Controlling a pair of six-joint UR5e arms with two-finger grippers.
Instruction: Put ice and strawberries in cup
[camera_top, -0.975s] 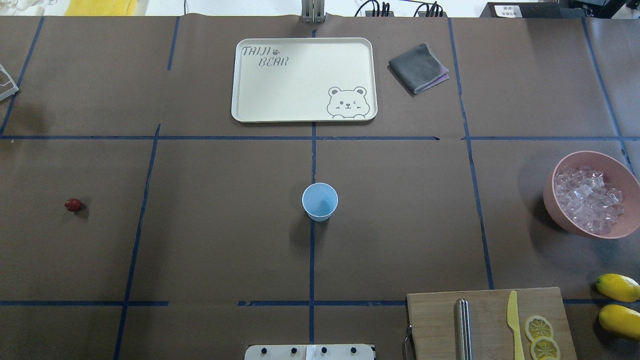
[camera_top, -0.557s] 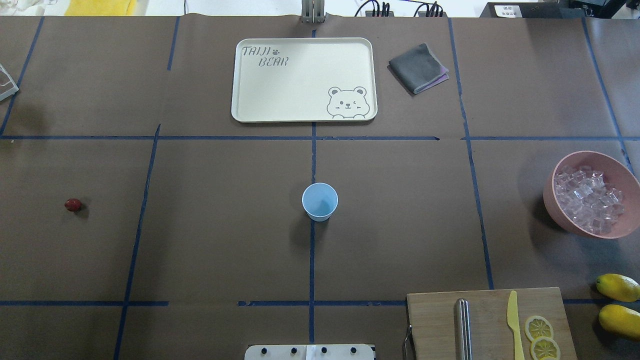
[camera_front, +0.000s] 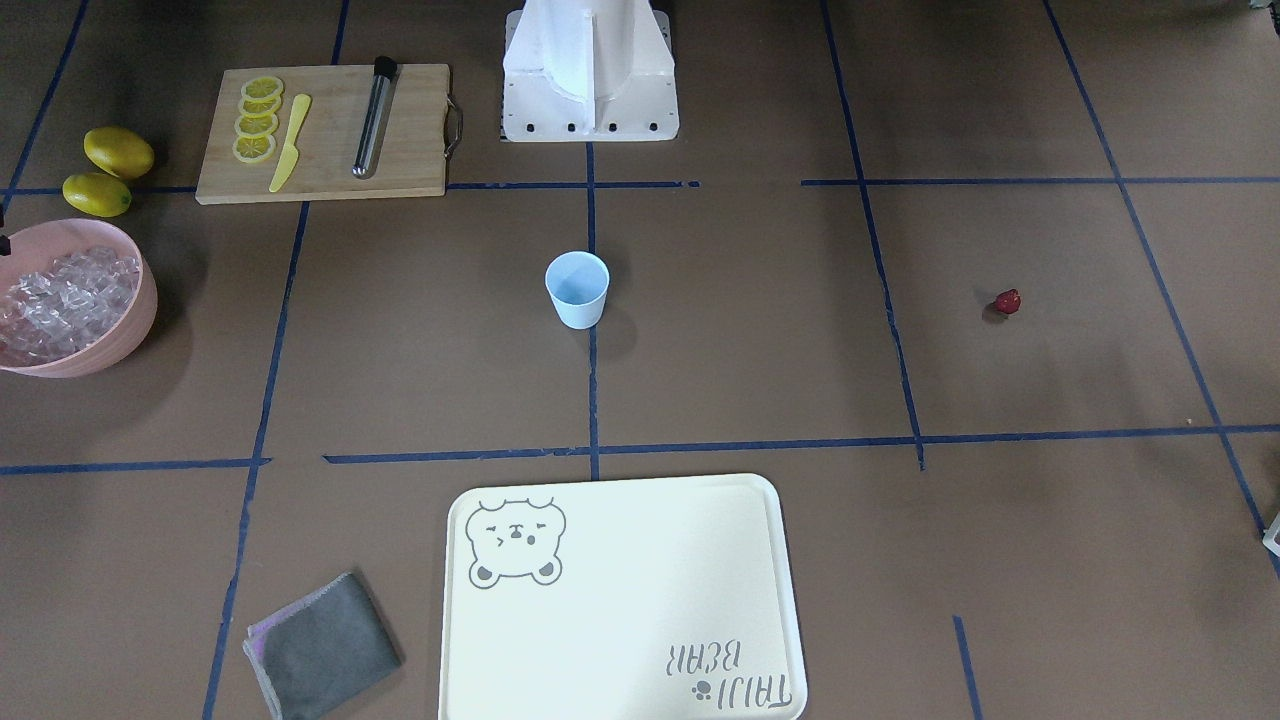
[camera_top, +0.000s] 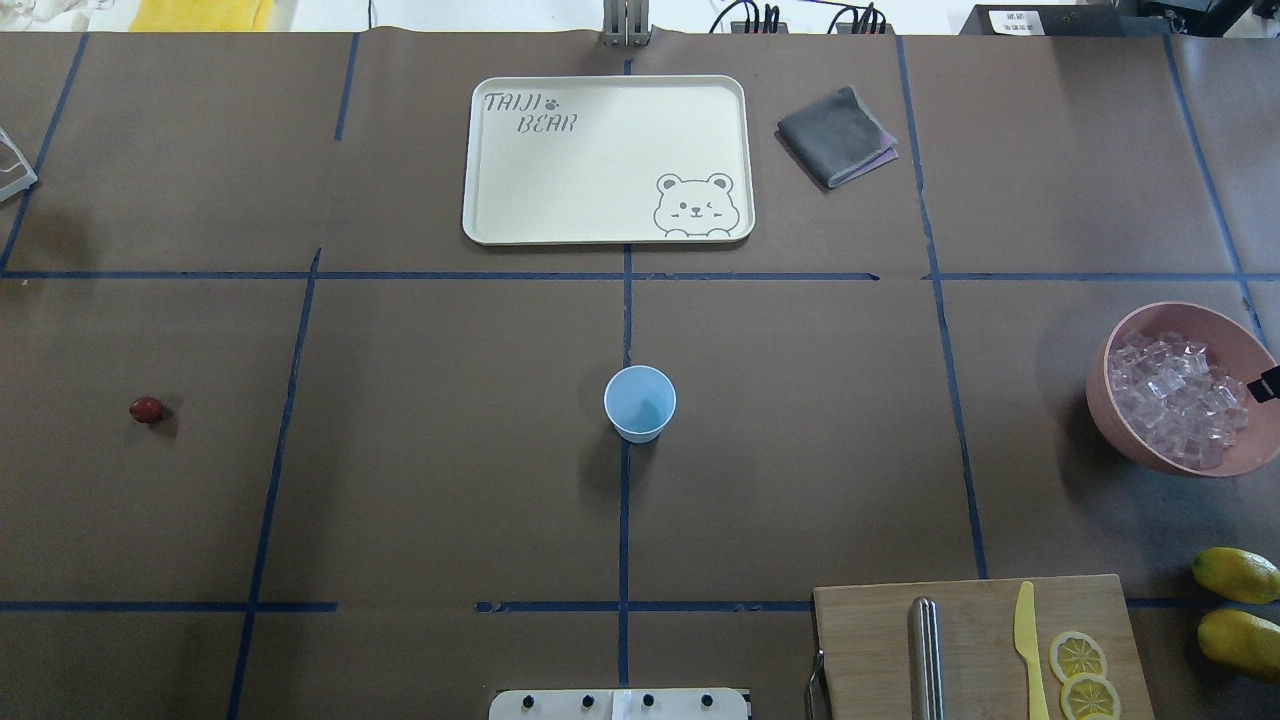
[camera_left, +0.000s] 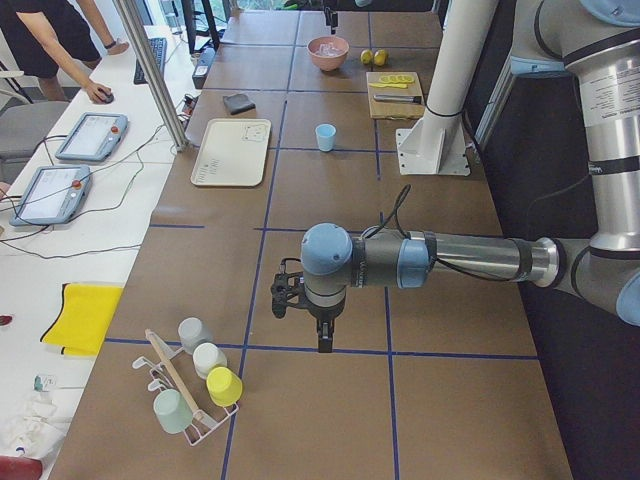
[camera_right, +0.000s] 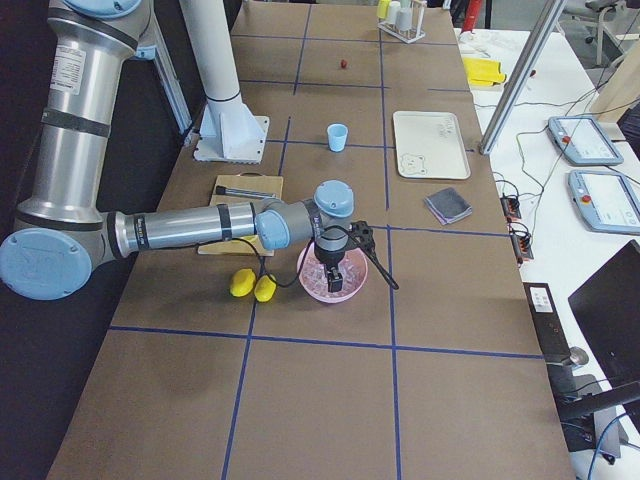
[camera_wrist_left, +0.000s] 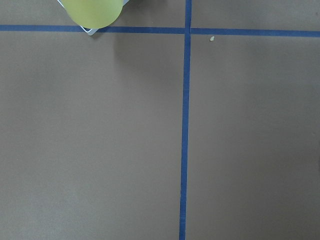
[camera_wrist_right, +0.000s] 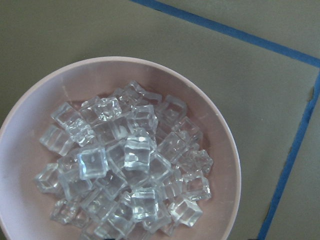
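The pale blue cup (camera_top: 640, 403) stands upright and empty at the table's middle; it also shows in the front view (camera_front: 577, 288). The strawberry (camera_top: 146, 409) lies alone far to the left. The ice (camera_top: 1175, 395) fills a pink bowl (camera_top: 1140, 440) at the right edge and fills the right wrist view (camera_wrist_right: 125, 165). My right gripper (camera_right: 335, 280) hangs just above the ice; only a dark tip of it shows overhead (camera_top: 1268, 385), and it is open. My left gripper (camera_left: 325, 340) hangs over bare table far from the cup; I cannot tell its state.
A cream tray (camera_top: 480, 200) and a folded grey cloth (camera_top: 835, 135) lie at the back. A cutting board (camera_top: 870, 640) with a knife and lemon slices, and two lemons (camera_top: 1235, 573), sit at the front right. A rack of cups (camera_left: 190, 390) stands near the left gripper.
A dark tip of my right gripper has come into the overhead view's right edge, over the pink bowl. The cup, strawberry and bowl have not moved.
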